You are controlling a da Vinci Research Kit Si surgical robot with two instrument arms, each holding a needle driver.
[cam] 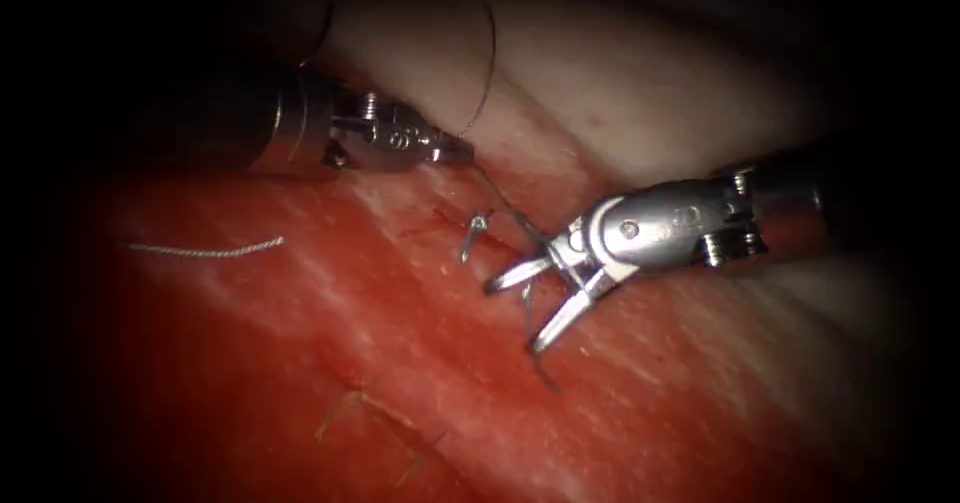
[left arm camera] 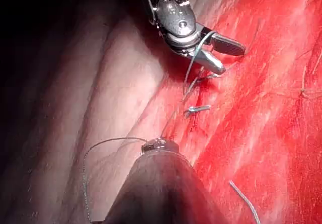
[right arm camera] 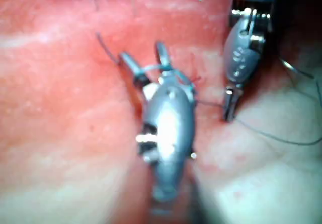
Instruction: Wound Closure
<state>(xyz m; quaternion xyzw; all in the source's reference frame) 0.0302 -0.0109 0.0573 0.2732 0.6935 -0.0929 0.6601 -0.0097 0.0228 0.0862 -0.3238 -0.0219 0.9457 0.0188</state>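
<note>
Right now knot-tying, I judge: right arm's silver jaw tool [cam: 530, 308] gapes mid-frame over the wet red pork tissue [cam: 250, 363], dark thin thread [cam: 500, 201] looped round it — upper left, left arm's steel tool [cam: 455, 150] pinches thread. Next: grab loose end.

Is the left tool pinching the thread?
Touching. In the endoscope view the left tool has its jaws shut on the thread, which runs down toward the open right tool.

Glossy metal tools [cam: 525, 298]; wet, glistening tissue [cam: 300, 343].
</note>
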